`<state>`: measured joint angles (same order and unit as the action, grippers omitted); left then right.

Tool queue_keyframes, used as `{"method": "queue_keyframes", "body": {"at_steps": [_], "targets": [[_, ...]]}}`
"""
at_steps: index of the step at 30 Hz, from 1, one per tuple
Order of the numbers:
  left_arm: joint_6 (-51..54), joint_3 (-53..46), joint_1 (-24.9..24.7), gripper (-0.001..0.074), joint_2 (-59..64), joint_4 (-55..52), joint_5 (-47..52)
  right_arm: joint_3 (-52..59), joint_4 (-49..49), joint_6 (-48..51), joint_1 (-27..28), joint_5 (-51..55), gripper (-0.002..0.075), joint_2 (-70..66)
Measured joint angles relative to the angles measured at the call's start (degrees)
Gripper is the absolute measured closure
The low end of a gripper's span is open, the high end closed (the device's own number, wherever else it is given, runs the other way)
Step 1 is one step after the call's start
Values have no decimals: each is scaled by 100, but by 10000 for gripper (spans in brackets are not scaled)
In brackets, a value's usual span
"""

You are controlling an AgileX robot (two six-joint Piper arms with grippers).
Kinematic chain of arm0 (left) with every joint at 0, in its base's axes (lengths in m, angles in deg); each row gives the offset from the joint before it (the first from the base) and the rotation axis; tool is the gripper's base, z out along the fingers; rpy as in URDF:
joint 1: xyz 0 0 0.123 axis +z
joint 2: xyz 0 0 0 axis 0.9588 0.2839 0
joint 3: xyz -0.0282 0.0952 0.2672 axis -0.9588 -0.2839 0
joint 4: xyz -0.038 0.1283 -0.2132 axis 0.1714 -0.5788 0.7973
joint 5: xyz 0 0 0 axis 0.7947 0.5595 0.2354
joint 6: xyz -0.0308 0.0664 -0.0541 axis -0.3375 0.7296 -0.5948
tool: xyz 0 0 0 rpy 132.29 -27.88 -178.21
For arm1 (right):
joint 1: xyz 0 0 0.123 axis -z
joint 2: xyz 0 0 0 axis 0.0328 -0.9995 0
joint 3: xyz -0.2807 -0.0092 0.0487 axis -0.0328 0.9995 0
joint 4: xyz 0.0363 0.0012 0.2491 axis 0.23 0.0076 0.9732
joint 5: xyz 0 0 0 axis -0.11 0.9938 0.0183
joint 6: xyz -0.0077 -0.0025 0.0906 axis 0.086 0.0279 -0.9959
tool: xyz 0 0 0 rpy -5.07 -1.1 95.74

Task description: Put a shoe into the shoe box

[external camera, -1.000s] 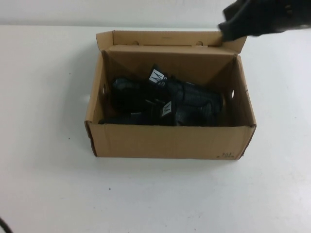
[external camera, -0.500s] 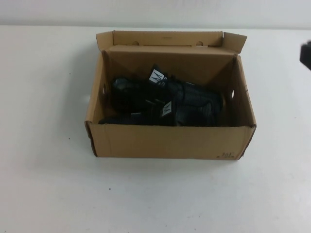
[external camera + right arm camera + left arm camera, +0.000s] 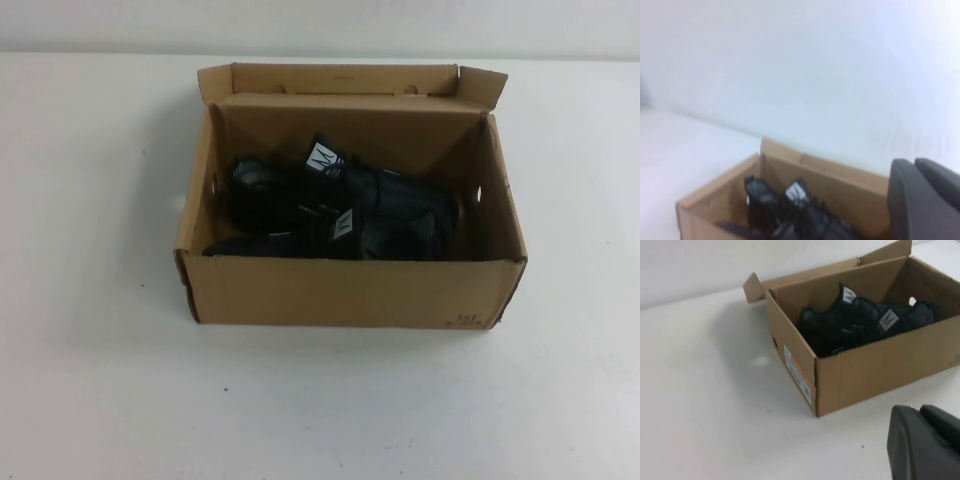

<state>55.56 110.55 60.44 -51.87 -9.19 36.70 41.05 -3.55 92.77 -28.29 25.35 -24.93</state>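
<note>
The brown cardboard shoe box (image 3: 350,290) stands open in the middle of the table, its flap lid (image 3: 345,78) up at the back. Two black knit shoes lie inside, one toward the back (image 3: 400,195) and one at the front (image 3: 300,238), white tongue labels showing. Neither gripper is in the high view. My left gripper (image 3: 920,411) is shut and empty, high over the table off the box's front corner (image 3: 875,365). My right gripper (image 3: 915,163) is shut and empty, raised beside the box (image 3: 840,180), with the shoes (image 3: 790,212) visible inside.
The white table (image 3: 100,380) surrounds the box on all sides. A pale wall (image 3: 320,25) runs along the table's far edge. A printed label (image 3: 797,375) is on the box's left end wall.
My right arm, above the box's back right corner a second ago, has drawn off to the right and left the high view. The box and shoes have not moved.
</note>
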Motion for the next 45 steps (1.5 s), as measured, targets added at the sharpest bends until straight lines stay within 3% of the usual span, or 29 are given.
{"method": "queue_keyframes", "body": {"at_steps": [40,45], "targets": [[158,-145,0,736,0,0,-67,145,12,0,0,54,742,0],[158,-175,0,736,0,-432,-67,145,12,0,0,54,742,0]]}}
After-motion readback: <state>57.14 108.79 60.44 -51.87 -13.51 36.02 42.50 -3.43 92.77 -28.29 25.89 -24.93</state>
